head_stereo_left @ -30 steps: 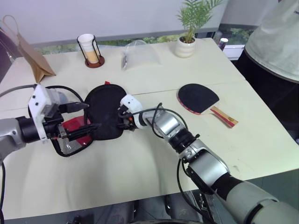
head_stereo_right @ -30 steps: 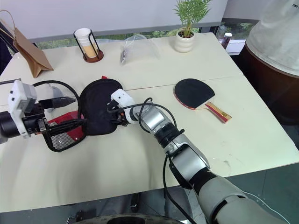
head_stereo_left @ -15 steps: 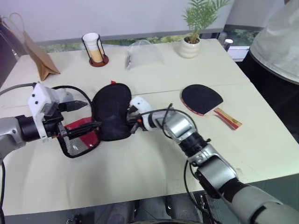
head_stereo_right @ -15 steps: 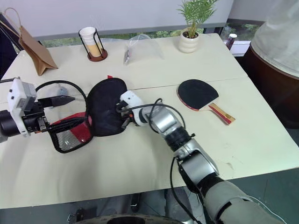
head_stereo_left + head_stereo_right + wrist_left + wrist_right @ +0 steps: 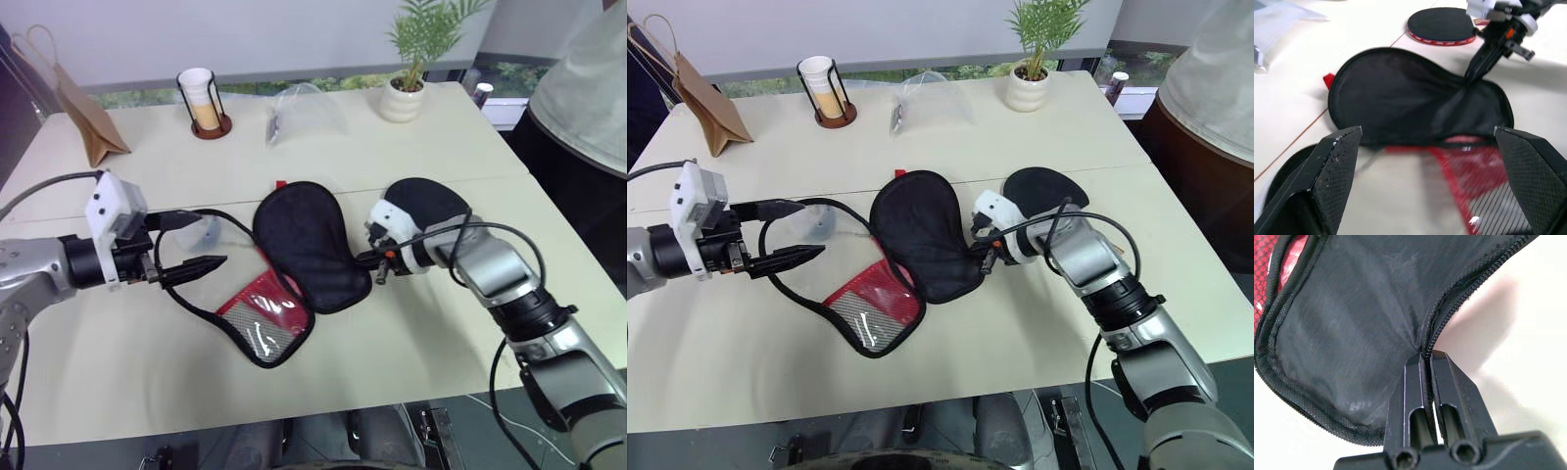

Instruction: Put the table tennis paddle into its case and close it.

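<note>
1. Case (image 5: 299, 257) lies open mid-table (image 5: 411, 147): black flap spread flat, red/mesh half (image 5: 265, 323) folded out toward the robot.
2. R gripper (image 5: 377, 270) is closed tight on the case's zip edge (image 5: 1442, 325). R wrist view shows fabric pinched between the two black fingers (image 5: 1410, 382), no gap.
3. L gripper (image 5: 191, 245) is spread wide and holds nothing. It hangs just beside the case's left rim, near the black loop of the open edge. In L wrist view the fingers (image 5: 1332, 161) frame the case w/o touching it.
4. Paddle (image 5: 1038, 186) is on the table behind the R gripper, black face up, partly hidden by the R wrist. Not in the case; can't tell if it touches the flap. Handle hidden in head views. L wrist view shows the blade w/ red edge (image 5: 1442, 24) apart from the case.
5. Progress, my read: early. Case is unzipped and laid open, that's all. Paddle not picked up, not inserted, zip not closed.
6. Left to do: let go of or reposition the case, grab paddle, slide blade into pocket, fold flap over, run zip round.
7. Risk, my guess: flap is floppy, may fold back when the R grip is let go.
8. Clutter at far edge, well apart: paper bag (image 5: 83, 108), cup in holder (image 5: 201, 98), clear bag (image 5: 304, 108), potted plant (image 5: 411, 69). Person standing at right edge (image 5: 588, 98).
</note>
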